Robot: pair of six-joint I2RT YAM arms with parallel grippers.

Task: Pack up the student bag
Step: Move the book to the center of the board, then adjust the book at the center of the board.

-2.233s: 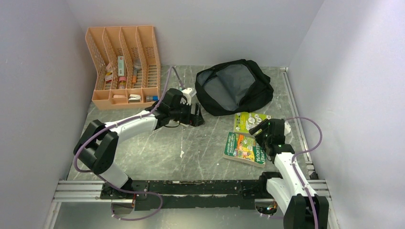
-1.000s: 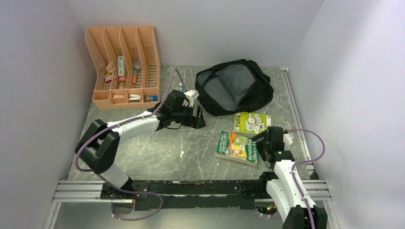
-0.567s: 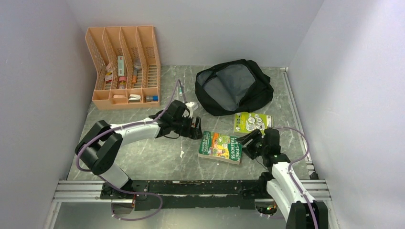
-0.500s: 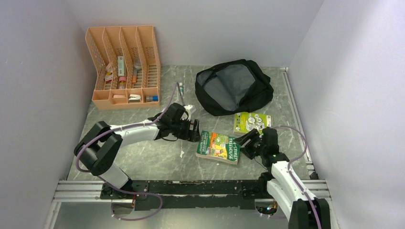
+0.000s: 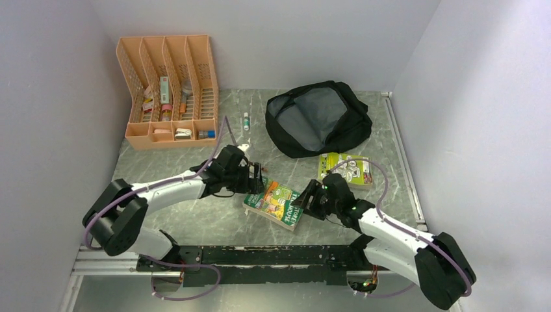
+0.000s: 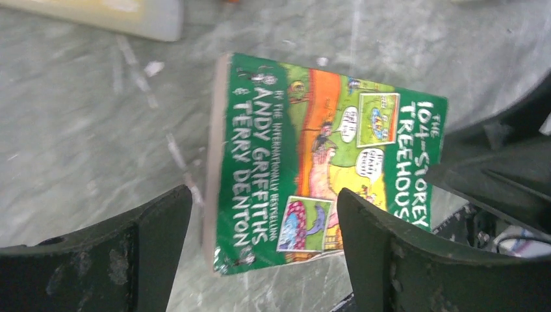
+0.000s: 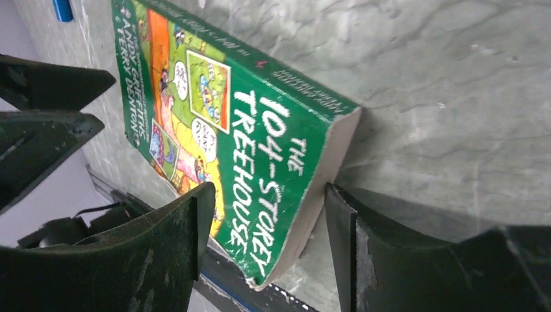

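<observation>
The student bag lies open at the back of the table, its grey lining showing. A green paperback, "The 104-Storey Treehouse", lies flat on the table between my two grippers. My left gripper is open at the book's left end, and its wrist view shows the book just beyond the open gripper. My right gripper is open at the book's right end. In its wrist view, the open gripper straddles a corner of the book, with one finger against the page edge.
A second green book lies to the right, in front of the bag. An orange mesh organiser with small items stands at the back left. A small tube lies between the organiser and the bag. Walls close both sides.
The treehouse book has slid left across the table with my right gripper behind it. My left gripper has come toward the near side, and now meets the book's left end.
</observation>
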